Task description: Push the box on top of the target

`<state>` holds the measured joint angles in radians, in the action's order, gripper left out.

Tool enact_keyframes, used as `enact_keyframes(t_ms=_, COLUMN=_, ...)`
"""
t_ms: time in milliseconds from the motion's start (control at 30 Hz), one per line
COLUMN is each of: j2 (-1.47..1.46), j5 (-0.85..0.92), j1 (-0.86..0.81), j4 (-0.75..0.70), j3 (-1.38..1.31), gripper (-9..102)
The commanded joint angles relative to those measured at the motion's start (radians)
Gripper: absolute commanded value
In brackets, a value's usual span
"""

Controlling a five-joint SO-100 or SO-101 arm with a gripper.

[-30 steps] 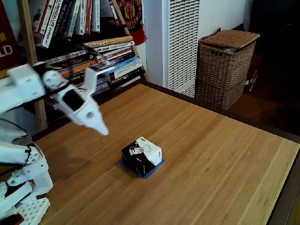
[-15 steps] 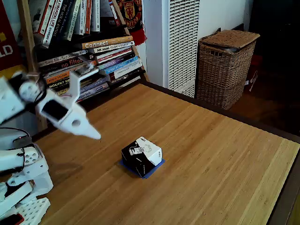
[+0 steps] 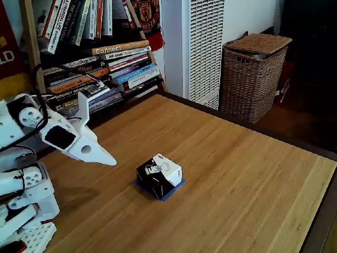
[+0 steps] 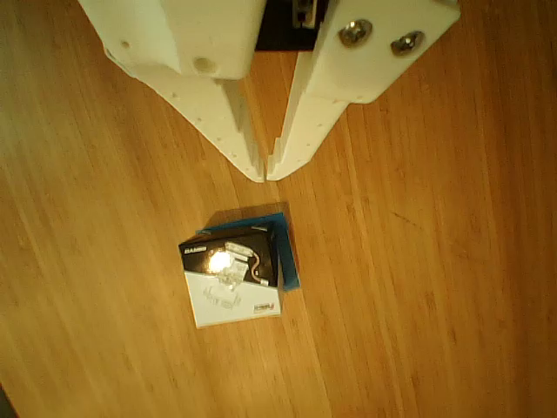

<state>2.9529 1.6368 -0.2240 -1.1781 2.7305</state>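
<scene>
Box (image 3: 159,175) sitting on the blue tape square (image 3: 175,188), covering most of it; blue edge showing along one side in the other view (image 4: 288,252). Gripper (image 4: 265,174) closed, tips touching, empty, raised above the wooden table (image 3: 237,174), apart from the box (image 4: 231,279). Gripper (image 3: 108,159) left of box in the fixed view.

Fixed view: tool (image 3: 111,161) has drawn back toward the left edge of the frame and dropped lower over the worktop (image 3: 221,174) across the three pictures. A second ago its tip pointed steeply down, up and to the left of the box (image 3: 159,175); now it lies flatter, tip aimed right toward the box, with a gap of bare wood between them. The arm's upper white body has sunk lower at the left edge.
</scene>
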Motion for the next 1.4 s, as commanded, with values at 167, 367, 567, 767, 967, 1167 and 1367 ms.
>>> enact_keyframes(t_ms=167, j2=0.072, j5=-0.021, j1=0.02, j4=0.028, j3=0.038, gripper=0)
enact_keyframes(t_ms=367, j2=0.067, j5=-0.026, j1=0.023, j4=0.048, j3=0.044, gripper=0)
enact_keyframes(t_ms=567, j2=0.118, j5=-0.009, j1=0.014, j4=0.057, j3=0.078, gripper=0)
enact_keyframes(t_ms=767, j2=0.115, j5=-0.009, j1=0.012, j4=0.067, j3=0.083, gripper=0)
enact_keyframes(t_ms=967, j2=0.123, j5=-0.006, j1=0.011, j4=0.075, j3=0.091, gripper=0)
enact_keyframes(t_ms=1167, j2=0.153, j5=0.012, j1=0.0, j4=0.066, j3=0.109, gripper=0)
enact_keyframes(t_ms=1367, j2=0.16, j5=0.032, j1=0.005, j4=0.035, j3=0.11, gripper=0)
